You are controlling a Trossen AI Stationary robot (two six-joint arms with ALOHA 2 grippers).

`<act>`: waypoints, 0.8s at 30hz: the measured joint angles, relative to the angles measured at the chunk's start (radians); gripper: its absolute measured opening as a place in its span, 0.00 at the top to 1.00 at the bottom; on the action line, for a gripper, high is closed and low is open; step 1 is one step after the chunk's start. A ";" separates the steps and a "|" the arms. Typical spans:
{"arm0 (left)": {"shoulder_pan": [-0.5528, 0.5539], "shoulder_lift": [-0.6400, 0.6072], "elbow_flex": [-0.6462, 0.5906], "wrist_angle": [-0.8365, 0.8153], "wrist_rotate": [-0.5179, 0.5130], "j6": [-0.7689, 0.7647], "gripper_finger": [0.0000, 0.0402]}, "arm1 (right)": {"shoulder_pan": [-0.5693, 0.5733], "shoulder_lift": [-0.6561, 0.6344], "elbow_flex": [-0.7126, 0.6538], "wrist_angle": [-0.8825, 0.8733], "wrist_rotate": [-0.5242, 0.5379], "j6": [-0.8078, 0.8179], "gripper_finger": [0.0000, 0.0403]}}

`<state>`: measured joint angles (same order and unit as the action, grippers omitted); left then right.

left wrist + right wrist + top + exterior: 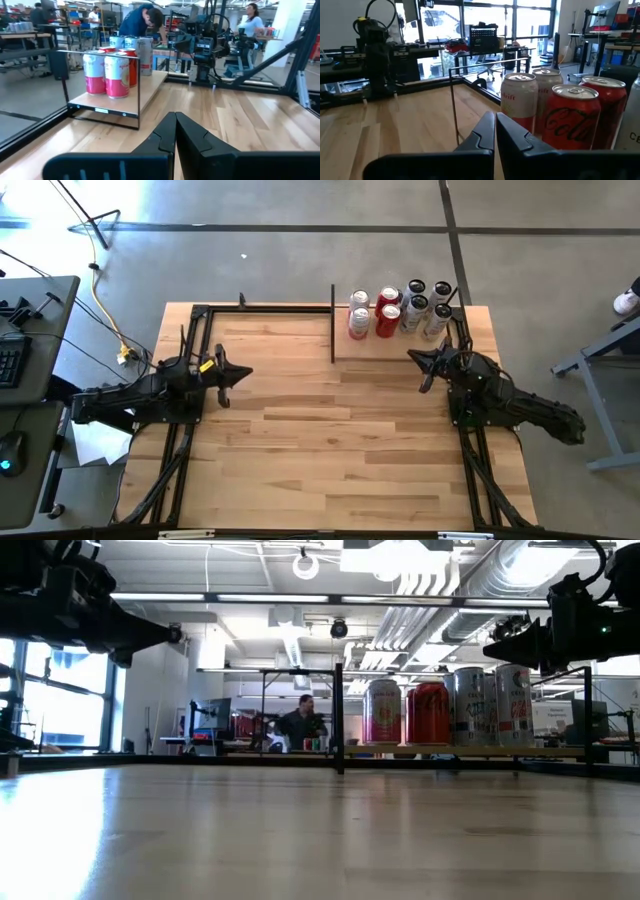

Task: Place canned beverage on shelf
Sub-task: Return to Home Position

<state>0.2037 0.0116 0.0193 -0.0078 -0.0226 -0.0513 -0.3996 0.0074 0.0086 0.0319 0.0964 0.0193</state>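
On the shelf (385, 348) the cans (388, 320) stand; my right pincer (422, 370) beside it, left pincer (238, 374) well apart, both clenched empty; homing remains

The pink-and-white cans (358, 322) are banded; the red cans (387, 320) are lettered in black; the shelf (385, 348) is grained in pale wood, its frame (332, 330) coloured black.

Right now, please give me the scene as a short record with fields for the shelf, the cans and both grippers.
shelf: light-wood plank at the table's far edge, black upright frame at its left end
cans: eight, upright on the shelf, in pairs
nearest the frame: white-and-pink cans, then red cans
left gripper: shut, empty, over the table's left side
right gripper: shut, empty, near the shelf
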 joint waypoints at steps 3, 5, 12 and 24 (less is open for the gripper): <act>-0.001 0.001 0.000 0.001 0.011 0.000 1.00 | 0.001 0.000 0.000 0.000 0.000 0.000 1.00; -0.001 0.001 0.000 0.001 0.011 0.000 1.00 | 0.000 0.000 0.000 0.000 0.000 0.000 1.00; -0.001 0.001 0.000 0.001 0.011 0.001 1.00 | 0.001 0.000 0.000 0.000 0.000 0.000 1.00; -0.001 0.001 0.000 0.001 0.011 0.002 0.99 | 0.001 0.000 0.000 0.000 0.001 0.000 1.00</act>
<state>0.2028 0.0128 0.0193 -0.0071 -0.0117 -0.0495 -0.3988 0.0078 0.0082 0.0322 0.0971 0.0192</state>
